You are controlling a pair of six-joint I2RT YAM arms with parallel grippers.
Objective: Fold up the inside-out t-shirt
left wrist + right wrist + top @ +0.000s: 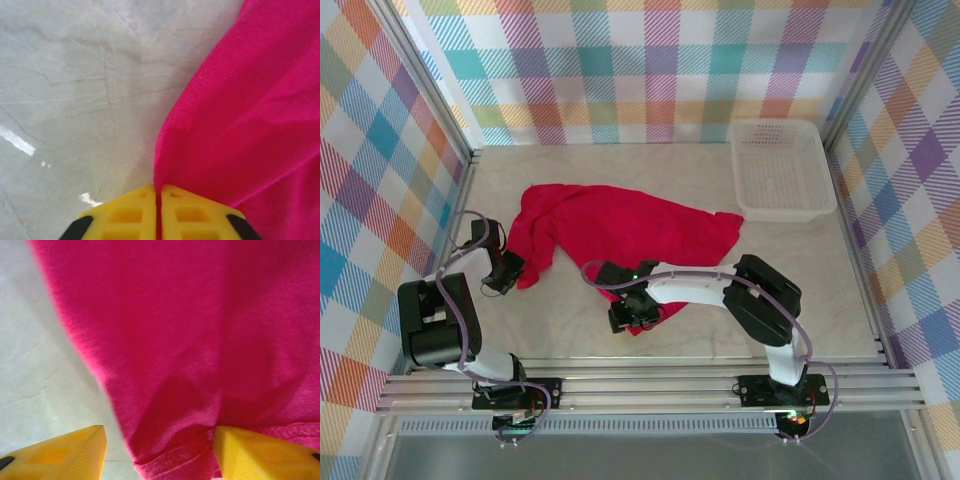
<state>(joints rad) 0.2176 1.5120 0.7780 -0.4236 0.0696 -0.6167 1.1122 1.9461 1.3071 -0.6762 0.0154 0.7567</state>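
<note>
Left tool (158,194) clamped on the t-shirt (240,125) edge; right tool (160,440) agape astride the hem, lower frame. Risk: thin pinch slips, or right closes bunching layers.

free: table (840,280) front-right | blocked: basket (786,212) far right, t-shirt (620,225) centre

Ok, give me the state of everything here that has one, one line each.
t-shirt: unfolded, lying crumpled on the table.
left gripper: shut on the t-shirt's edge.
right gripper: open, fingers either side of the t-shirt's hem.
basket: upright at the table's far right.
</note>
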